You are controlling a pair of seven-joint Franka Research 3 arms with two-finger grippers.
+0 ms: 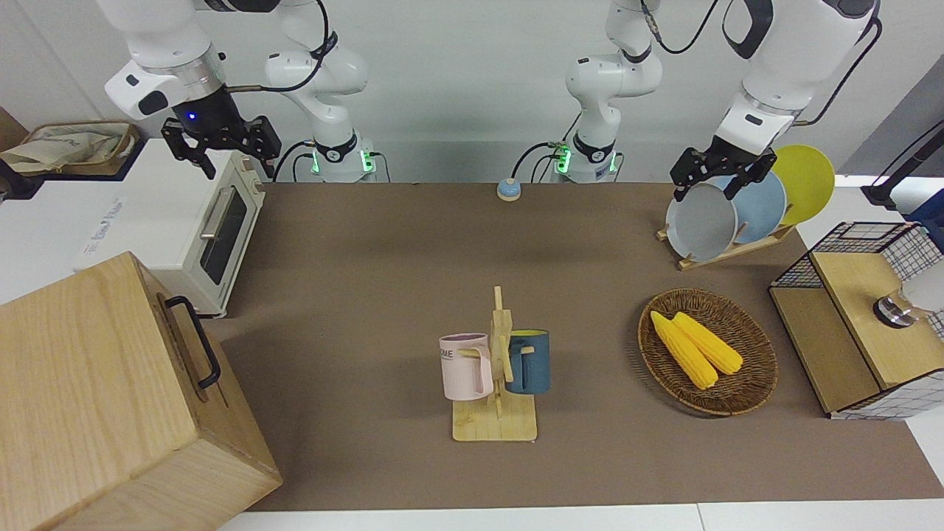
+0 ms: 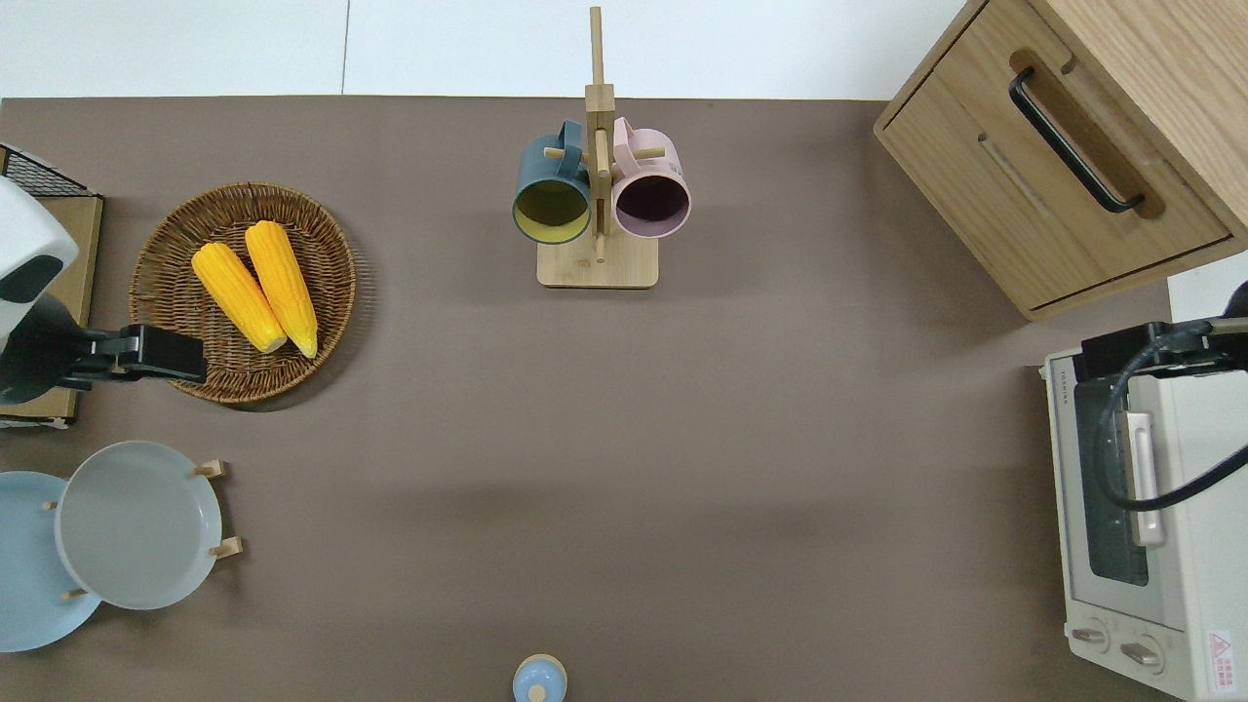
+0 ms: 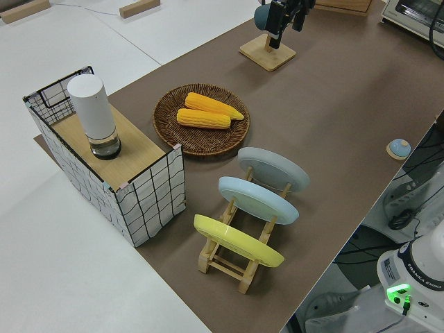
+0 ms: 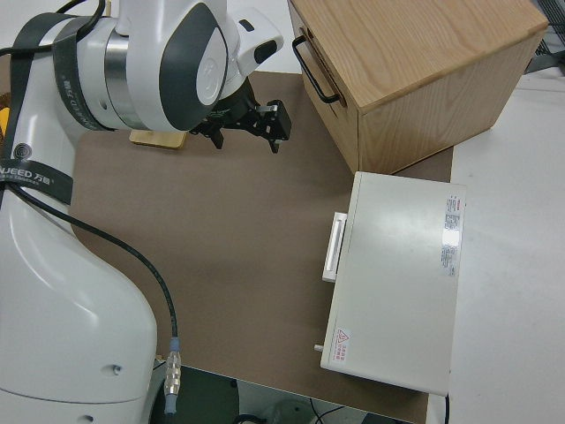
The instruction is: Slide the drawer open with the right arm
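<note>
**Drawer shut, right pincer raised over the toaster oven**

Closest to the front camera stands the large pale wooden box [image 1: 110,398], at the right arm's end of the counter [image 1: 413,243] and farther from the robots than the white toaster oven [image 1: 199,228]. Its drawer [image 2: 1058,180] sits flush with the box front, closed, with the black bar handle [image 2: 1072,138] untouched.

The right pincer [image 1: 221,144] hangs in the air over the toaster oven's door edge, apart from the handle, its fingers spread with nothing between them; a blue light glows at its wrist. The left arm is parked, and its pincer [image 1: 719,177] also seems open, though the plates just under it in the front view make this hard to judge.

Readable writing is scarce. The pink mug [image 1: 466,366] on the wooden mug tree [image 1: 501,369] shows letters that read "OME"; a dark blue mug [image 1: 529,361] hangs beside it. The right arm's strap carries lettering that reads "UEED", and the left arm's base reads "FRANKA EMIKA". A red warning sticker sits on the oven top; its print cannot be read.

A wicker basket [image 1: 745,391] holds two corn cobs [image 1: 697,348] toward the left arm's end.
</note>
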